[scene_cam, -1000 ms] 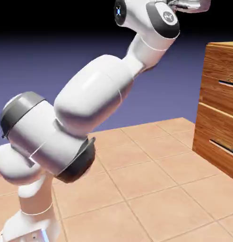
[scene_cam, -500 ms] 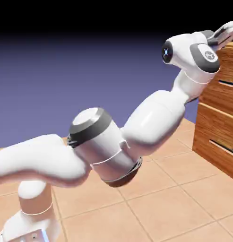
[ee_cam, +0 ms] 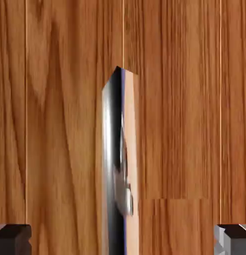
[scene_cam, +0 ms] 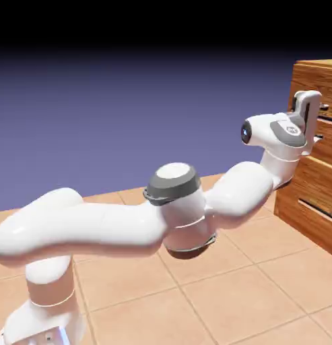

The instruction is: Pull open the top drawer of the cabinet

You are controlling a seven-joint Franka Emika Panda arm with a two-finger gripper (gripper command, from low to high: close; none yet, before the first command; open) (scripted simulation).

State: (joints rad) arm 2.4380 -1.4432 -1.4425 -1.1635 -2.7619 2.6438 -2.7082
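Wood filled the hand view: the gripper (ee_cam: 123,239) was held spread apart, straddling the handle (ee_cam: 117,164) of the top drawer (scene_cam: 315,94), apparently for grasping.

A rendered simulation room: terracotta tile floor (scene_cam: 222,269), plain blue-violet backdrop (scene_cam: 128,114), one wood-grain cabinet (scene_cam: 316,182).

Tan tiled floor (scene_cam: 215,283), cabinet (scene_cam: 310,195) standing at right, robot base (scene_cam: 44,317) at left
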